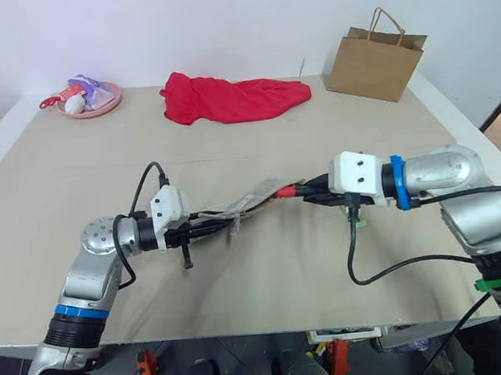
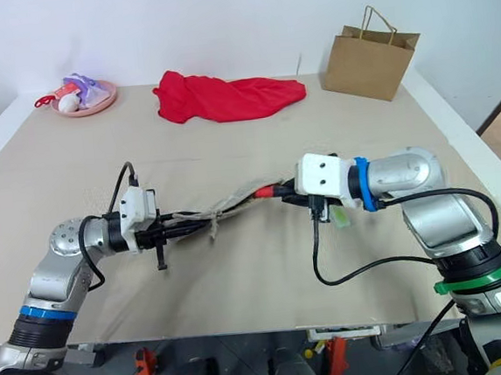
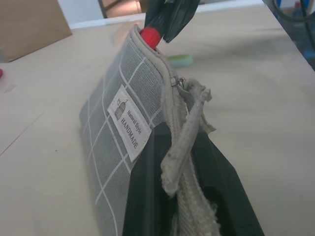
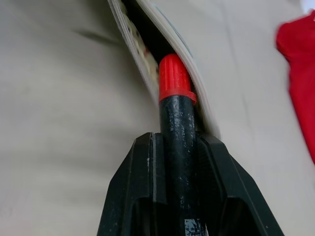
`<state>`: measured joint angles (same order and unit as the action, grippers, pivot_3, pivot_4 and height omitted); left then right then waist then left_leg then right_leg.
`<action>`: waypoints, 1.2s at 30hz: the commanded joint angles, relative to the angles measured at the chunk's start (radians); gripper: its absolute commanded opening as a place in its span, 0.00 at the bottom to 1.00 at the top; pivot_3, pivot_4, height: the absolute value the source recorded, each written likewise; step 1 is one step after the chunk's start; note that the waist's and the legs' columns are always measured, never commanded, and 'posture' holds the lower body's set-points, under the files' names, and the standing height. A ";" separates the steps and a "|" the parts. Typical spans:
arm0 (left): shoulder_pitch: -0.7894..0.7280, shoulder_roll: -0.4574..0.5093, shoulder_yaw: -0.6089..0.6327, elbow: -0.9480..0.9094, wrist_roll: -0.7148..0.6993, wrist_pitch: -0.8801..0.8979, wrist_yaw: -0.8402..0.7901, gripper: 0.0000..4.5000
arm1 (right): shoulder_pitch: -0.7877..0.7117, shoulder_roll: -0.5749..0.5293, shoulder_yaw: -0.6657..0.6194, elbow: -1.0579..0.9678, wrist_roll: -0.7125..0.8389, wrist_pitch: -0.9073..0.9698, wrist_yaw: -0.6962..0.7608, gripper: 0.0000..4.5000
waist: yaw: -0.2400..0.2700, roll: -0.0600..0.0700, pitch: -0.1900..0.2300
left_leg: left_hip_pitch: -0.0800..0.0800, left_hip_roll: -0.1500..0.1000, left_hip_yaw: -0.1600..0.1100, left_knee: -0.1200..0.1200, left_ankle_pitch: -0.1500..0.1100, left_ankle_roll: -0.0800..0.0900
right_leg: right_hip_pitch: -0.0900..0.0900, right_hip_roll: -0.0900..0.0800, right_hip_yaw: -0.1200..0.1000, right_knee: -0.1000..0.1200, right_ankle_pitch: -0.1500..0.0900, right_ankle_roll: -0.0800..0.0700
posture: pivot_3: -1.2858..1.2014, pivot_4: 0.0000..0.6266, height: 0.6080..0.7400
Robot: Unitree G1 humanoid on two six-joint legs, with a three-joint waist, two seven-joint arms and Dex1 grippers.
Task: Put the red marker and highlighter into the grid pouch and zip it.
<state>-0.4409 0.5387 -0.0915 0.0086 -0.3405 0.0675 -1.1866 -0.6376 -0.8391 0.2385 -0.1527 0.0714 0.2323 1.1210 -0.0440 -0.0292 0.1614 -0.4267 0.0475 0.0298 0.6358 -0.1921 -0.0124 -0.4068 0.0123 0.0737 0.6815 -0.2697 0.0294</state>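
the grid pouch (image 1: 253, 201) is held above the table (image 1: 255, 143) by the left gripper (image 1: 209, 230), whose fingers are clenched on one end of the fabric near the zipper. the right gripper (image 4: 178, 147) grasps the red marker (image 4: 175, 105) by its black barrel, with the red cap leading into the open mouth of the pouch; the cap tip sits at the opening between the two fabric edges, and the barrel is outside. marker insertion is judged to be in progress, not complete. the highlighter (image 2: 341, 219) lies on the table just below the right gripper, not yet picked up. remaining steps: release the marker inside the pouch, insert the highlighter, then draw the zipper closed. the red cloth (image 1: 229, 97) and paper bag (image 1: 375, 61) lie well apart at the far side.
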 commanded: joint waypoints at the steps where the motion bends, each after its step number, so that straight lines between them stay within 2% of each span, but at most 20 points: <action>1: -0.008 0.008 -0.002 -0.012 0.004 -0.026 -0.009 0.00 | -0.057 0.049 0.056 -0.020 -0.031 -0.051 0.029 0.13 | 0.000 0.000 0.000 | 0.000 0.000 0.000 0.000 0.000 0.000 | 0.000 0.000 0.000 0.000 0.000 0.000 | 0.52 0.24 1.00; 6: -0.013 0.004 -0.004 -0.006 0.004 -0.030 -0.011 0.00 | -0.091 0.107 0.120 0.013 -0.079 -0.114 0.050 0.13 | 0.001 0.000 0.000 | 0.000 0.000 0.000 0.000 0.000 0.000 | 0.000 0.000 -0.001 0.000 0.000 0.000 | 0.52 0.24 1.00; 13: -0.010 0.003 0.005 -0.012 -0.008 -0.021 -0.005 0.00 | -0.130 0.271 0.187 0.094 -0.136 -0.215 0.001 0.13 | 0.001 0.000 0.000 | -0.001 0.000 -0.001 0.001 0.000 0.000 | -0.001 0.000 -0.001 0.001 0.001 -0.003 | 0.52 0.24 1.00; 14: -0.011 0.003 0.007 -0.012 -0.011 -0.019 -0.004 0.00 | -0.118 0.294 0.195 0.101 -0.139 -0.225 -0.012 0.31 | 0.001 0.000 0.000 | -0.001 0.000 -0.001 0.000 0.000 0.000 | 0.000 0.000 -0.002 0.001 0.002 -0.005 | 0.52 0.24 1.00; 18: -0.013 0.001 0.016 -0.012 -0.020 -0.011 -0.001 0.00 | -0.081 0.338 0.194 0.152 -0.149 -0.264 -0.038 0.62 | 0.000 0.000 0.000 | -0.001 0.000 -0.001 0.000 0.000 0.000 | 0.000 0.000 -0.002 0.001 0.002 -0.006 | 0.52 0.24 1.00; 21: -0.011 -0.007 0.028 -0.017 -0.036 0.006 0.005 0.00 | -0.084 0.348 0.165 0.195 -0.171 -0.332 -0.081 0.94 | 0.002 0.000 0.000 | -0.002 0.000 -0.001 0.001 0.000 0.000 | 0.000 0.000 -0.002 0.001 0.002 -0.006 | 0.52 0.24 1.00; 22: -0.014 -0.013 0.034 -0.017 -0.046 0.016 0.011 0.00 | -0.087 0.338 0.158 0.210 -0.171 -0.345 -0.078 0.98 | 0.002 0.000 0.000 | -0.002 0.000 -0.001 0.001 0.000 0.000 | 0.000 -0.001 -0.002 0.001 0.002 -0.006 | 0.52 0.24 1.00; 25: -0.020 -0.028 0.048 -0.019 -0.071 0.043 0.029 0.00 | -0.085 0.307 0.127 0.220 -0.137 -0.359 -0.050 0.98 | 0.002 0.000 0.000 | -0.001 -0.001 -0.001 0.002 0.000 -0.001 | 0.000 -0.001 -0.002 0.001 0.003 -0.005 | 0.52 0.24 1.00; 28: -0.019 -0.037 0.058 -0.023 -0.092 0.069 0.048 0.00 | -0.084 0.255 0.042 0.169 -0.024 -0.279 0.005 0.98 | 0.002 0.000 0.000 | -0.002 0.000 -0.001 0.002 0.000 -0.001 | 0.000 -0.001 -0.002 0.001 0.003 -0.005 | 0.52 0.24 1.00; 32: -0.010 -0.039 0.065 -0.034 -0.109 0.093 0.062 0.00 | -0.074 0.156 -0.108 0.041 0.198 -0.039 0.074 0.98 | 0.003 0.000 0.000 | -0.002 0.000 -0.002 0.001 0.000 0.000 | 0.000 -0.001 -0.002 0.001 0.003 -0.005 | 0.52 0.24 1.00; 36: -0.003 -0.036 0.066 -0.046 -0.114 0.104 0.067 0.00 | -0.038 0.088 -0.275 -0.055 0.439 0.177 0.084 0.98 | 0.003 0.000 0.000 | -0.002 0.000 -0.003 0.000 0.000 0.000 | 0.000 -0.001 -0.003 0.001 0.002 -0.006 | 0.52 0.24 1.00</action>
<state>-0.4411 0.4975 -0.0443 0.0060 -0.4350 0.1744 -1.1209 -0.6822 -0.7353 0.0262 -0.1615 0.4252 0.3468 1.1993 -0.0414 -0.0297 0.1614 -0.4283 0.0477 0.0271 0.6362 -0.1919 -0.0127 -0.4066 0.0117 0.0707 0.6826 -0.2674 0.0235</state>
